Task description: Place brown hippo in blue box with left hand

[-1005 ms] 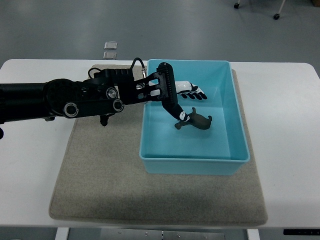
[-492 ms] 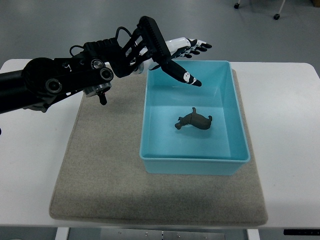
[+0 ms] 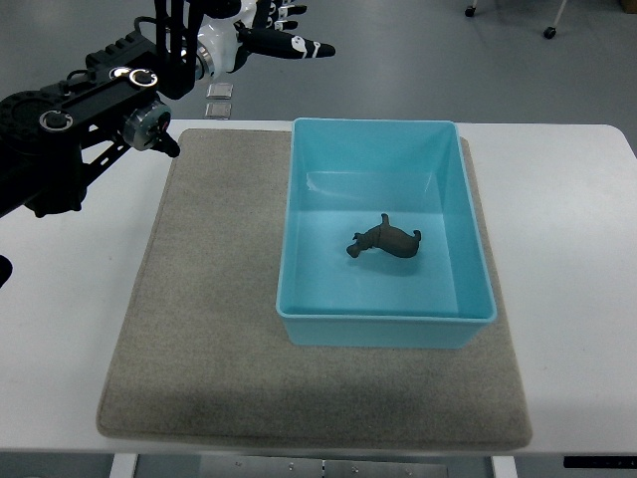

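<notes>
The brown hippo (image 3: 386, 240) lies on the floor of the blue box (image 3: 468, 209), near its middle and slightly right. My left hand (image 3: 269, 32) is high at the top left, beyond the table's far edge, its fingers spread and holding nothing. The black left arm (image 3: 80, 110) runs from the left edge up to it. The hand is well clear of the box and the hippo.
The box stands on a grey felt mat (image 3: 199, 329) that covers the middle of the white table (image 3: 577, 259). Two small pale squares (image 3: 220, 98) lie on the floor past the table's far edge.
My left hand has risen out of the box and swung back to the upper left, leaving the hippo lying in the box.
</notes>
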Motion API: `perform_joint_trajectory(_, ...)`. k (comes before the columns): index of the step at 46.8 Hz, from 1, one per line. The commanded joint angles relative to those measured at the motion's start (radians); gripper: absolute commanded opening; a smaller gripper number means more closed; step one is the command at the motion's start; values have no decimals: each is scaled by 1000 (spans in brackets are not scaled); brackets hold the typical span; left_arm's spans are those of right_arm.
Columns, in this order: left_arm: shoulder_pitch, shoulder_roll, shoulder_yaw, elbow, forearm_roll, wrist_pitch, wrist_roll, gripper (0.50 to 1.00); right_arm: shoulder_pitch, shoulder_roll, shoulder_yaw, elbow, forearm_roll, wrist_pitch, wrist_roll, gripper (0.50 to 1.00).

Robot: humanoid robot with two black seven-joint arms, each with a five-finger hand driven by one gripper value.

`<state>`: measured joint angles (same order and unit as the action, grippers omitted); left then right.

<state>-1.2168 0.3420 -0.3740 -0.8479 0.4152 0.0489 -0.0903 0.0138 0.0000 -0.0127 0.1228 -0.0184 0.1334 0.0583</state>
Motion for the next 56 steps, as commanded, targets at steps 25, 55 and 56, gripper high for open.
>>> perform_joint_trajectory(25, 105, -37, -160, 463, -437, -263, -69, 996, 0, 0, 0, 0, 0, 0, 0, 936)
perform_joint_trajectory(55, 168, -46, -249, 529, -581, -328, -68, 996, 0, 0, -1, 0, 0, 0, 0, 936)
perform_joint_trajectory(56, 172, -49, -255, 529, -581, -330, -68, 996, 0, 0, 0, 0, 0, 0, 0, 936)
